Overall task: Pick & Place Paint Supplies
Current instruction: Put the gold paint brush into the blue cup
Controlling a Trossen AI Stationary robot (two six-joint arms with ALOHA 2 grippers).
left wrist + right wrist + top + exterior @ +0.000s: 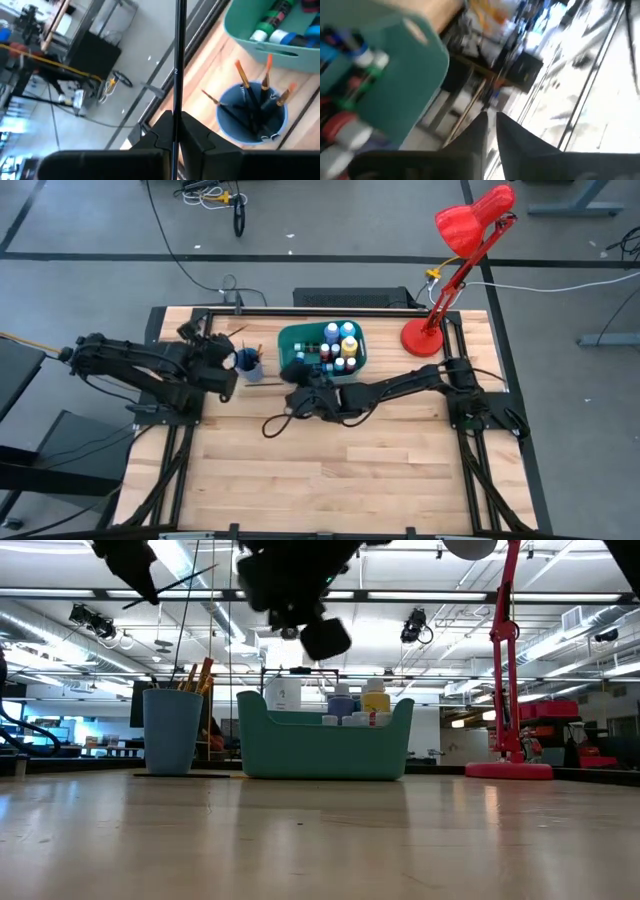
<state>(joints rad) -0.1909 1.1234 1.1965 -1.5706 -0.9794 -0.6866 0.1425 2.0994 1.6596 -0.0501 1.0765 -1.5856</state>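
Your left end effector (176, 131) is clamped shut on a thin dark brush (179, 55) beside the blue cup (252, 117) holding more brushes. Paint bottles (338, 345) fill the teal bin (290, 338) near the desk's (330, 470) far edge; the near half lies open. Your right end effector (490, 125) hangs by the bin, fingers barely parted, holding nothing visible.

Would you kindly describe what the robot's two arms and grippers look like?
Both arms are black and jointed, built of slim links with bulkier joints. The left gripper and right gripper each end in two black wedge-shaped fingers. A black cable loops from the right arm above the table.
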